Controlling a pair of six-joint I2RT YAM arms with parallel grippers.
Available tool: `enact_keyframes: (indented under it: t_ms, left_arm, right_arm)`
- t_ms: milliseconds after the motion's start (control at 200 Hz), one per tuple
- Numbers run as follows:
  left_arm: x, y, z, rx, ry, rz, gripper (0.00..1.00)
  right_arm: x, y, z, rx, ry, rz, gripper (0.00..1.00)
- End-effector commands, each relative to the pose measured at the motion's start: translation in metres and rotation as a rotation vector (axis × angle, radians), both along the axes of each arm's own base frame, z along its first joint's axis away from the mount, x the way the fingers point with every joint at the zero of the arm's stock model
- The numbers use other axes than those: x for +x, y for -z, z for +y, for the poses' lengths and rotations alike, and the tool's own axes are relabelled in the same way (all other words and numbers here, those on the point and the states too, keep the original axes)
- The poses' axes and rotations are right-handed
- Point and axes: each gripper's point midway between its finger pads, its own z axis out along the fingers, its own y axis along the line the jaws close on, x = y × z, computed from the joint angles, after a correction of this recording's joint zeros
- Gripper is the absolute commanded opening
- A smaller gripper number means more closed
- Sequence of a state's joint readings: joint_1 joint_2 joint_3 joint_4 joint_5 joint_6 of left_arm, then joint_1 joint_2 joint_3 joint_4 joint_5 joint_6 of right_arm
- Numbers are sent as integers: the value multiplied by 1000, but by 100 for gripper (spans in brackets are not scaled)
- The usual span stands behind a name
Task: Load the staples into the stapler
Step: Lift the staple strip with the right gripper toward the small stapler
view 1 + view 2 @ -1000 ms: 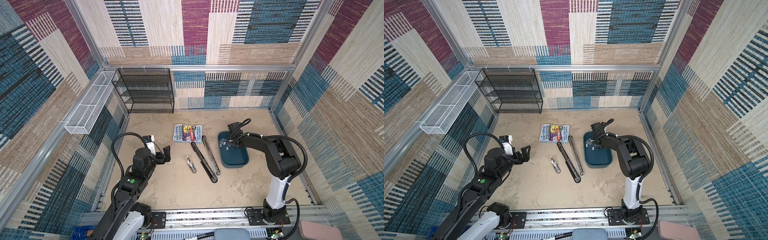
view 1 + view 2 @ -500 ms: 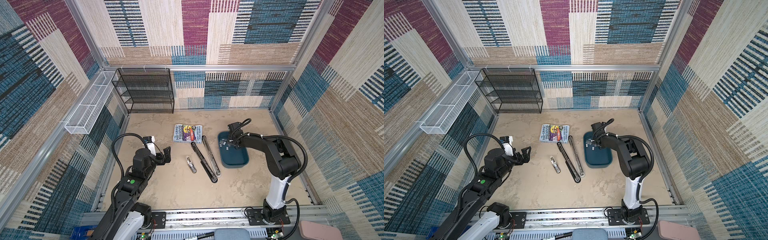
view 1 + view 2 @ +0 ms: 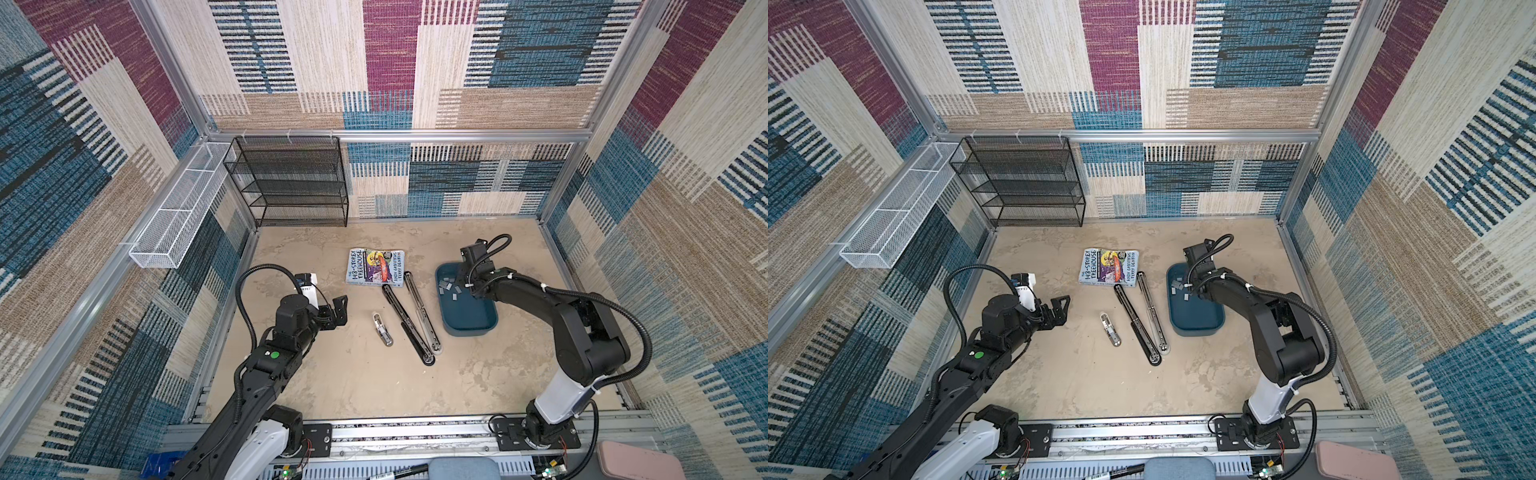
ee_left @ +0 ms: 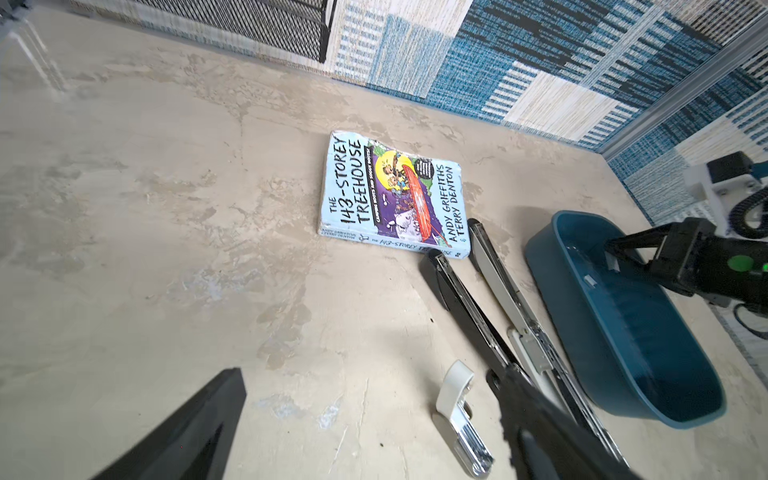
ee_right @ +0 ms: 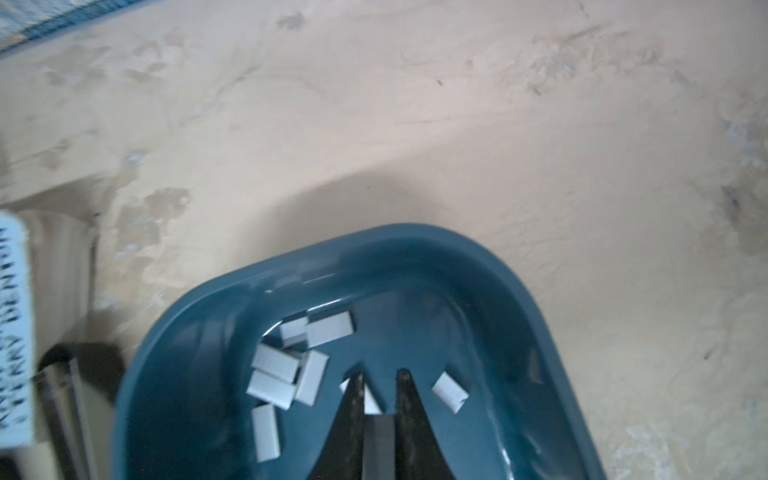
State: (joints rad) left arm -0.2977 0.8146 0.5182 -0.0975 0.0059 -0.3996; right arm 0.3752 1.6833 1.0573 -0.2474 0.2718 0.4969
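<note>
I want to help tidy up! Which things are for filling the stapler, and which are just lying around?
For the job: staples in the blue tray; long stapler, opened out; right hand, shut on one staple strip; left hand, open.
Just lying about: book; black mesh shelf; white wire basket; small silver gadget (unsure).

The walls are clad in woven patchwork panels of blue, maroon, beige and cream, many of them striped. Aluminium frame rails run along the joints and up the corners. The counter is a mottled beige surface, evenly lit. A black mesh shelf rack stands at its far left corner, and a white wire basket hangs on the left wall.
</note>
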Motion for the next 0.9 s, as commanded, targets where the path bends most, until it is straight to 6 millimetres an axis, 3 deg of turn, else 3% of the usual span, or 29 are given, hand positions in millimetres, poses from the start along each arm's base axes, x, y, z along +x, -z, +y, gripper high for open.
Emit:
enact_keyframes:
  t_ms: [0,205,371,496,721,841,896]
  left_arm:
    - [1,3,0,-80,-39,-14,99]
    - [-13,31,9,-152,-114,52,99]
    - [-31,51,28,-158,-225,128,99]
    - [-45,65,33,-163,-238,147,99]
    - [-70,75,31,-183,-182,141,99]
    - [-83,70,28,-207,-145,124,99]
    - [-88,67,30,-210,-144,109,99]
  right_arm:
    - [-5,-34,24,49,-38,-119,10]
    - [-53,-84,82,134,-211,-280,9]
    - [-100,-102,134,223,-389,-372,9]
    - [-135,-102,174,273,-503,-393,8]
    - [-189,-81,235,334,-648,-368,8]
    - [-190,-70,238,308,-622,-347,7]
    - [-186,-78,239,319,-595,-364,8]
